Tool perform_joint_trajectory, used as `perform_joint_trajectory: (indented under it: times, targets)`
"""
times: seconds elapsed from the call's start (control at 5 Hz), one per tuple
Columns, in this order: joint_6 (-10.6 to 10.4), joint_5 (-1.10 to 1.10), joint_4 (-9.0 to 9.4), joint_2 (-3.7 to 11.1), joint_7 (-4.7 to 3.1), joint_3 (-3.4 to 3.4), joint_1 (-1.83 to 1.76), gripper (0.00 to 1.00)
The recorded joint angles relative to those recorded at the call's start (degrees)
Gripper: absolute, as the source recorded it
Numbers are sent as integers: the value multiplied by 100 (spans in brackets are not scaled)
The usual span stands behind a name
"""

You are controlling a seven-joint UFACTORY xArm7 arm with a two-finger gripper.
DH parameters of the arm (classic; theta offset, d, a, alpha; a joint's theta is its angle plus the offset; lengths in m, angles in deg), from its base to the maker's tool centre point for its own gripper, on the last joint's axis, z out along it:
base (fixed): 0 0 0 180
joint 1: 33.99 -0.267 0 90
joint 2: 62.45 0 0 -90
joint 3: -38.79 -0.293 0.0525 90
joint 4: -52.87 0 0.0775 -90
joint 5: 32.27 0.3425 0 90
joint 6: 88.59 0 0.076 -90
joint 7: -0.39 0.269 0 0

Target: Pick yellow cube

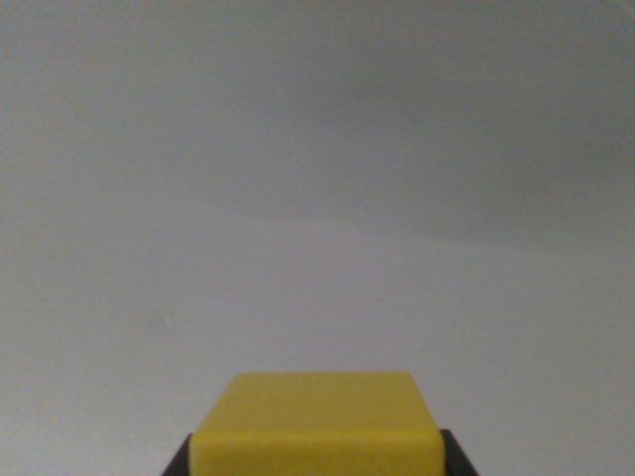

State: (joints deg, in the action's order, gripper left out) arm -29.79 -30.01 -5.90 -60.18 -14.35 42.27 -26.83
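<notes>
A yellow cube (317, 421) fills the bottom centre of the wrist view, its top face and part of its near face showing. Dark fingers (179, 462) of my gripper (317, 458) press against both its sides at the lower corners, so the gripper is shut on the cube. Only small black tips of the fingers show; the rest lies below the frame edge.
A plain pale grey surface (317, 198) spreads behind and around the cube, with a faint darker band running across the upper right. Nothing else shows on it.
</notes>
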Motion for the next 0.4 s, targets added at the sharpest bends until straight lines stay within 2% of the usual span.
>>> perform_joint_trajectory:
  times: [0.2,0.4]
  targets:
    - [272,-14,-172,-100,15,2,-2,100]
    - [272,-14,-172,-100,15,2,-2,100]
